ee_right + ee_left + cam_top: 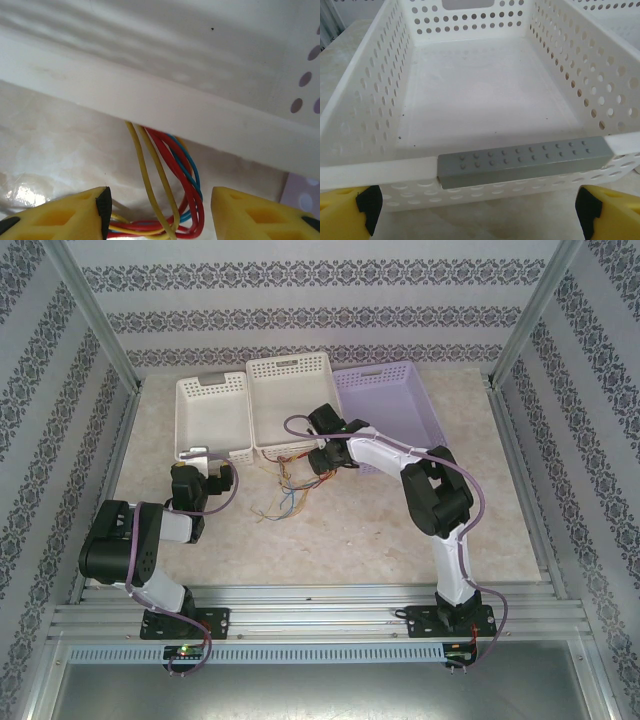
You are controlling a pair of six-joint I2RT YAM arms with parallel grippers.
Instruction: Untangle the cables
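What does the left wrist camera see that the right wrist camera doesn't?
Left wrist camera: the inside of a white perforated plastic basket with a grey studded handle strip, beyond the open left gripper. Right wrist camera: thin red, yellow and blue cables looped between the right gripper's yellow fingers, below another white basket's rim. Both: yellow fingers with black pads, pale marbled table.

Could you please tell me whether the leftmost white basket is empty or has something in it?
Empty: in the left wrist view the white basket has a bare floor from wall to wall.
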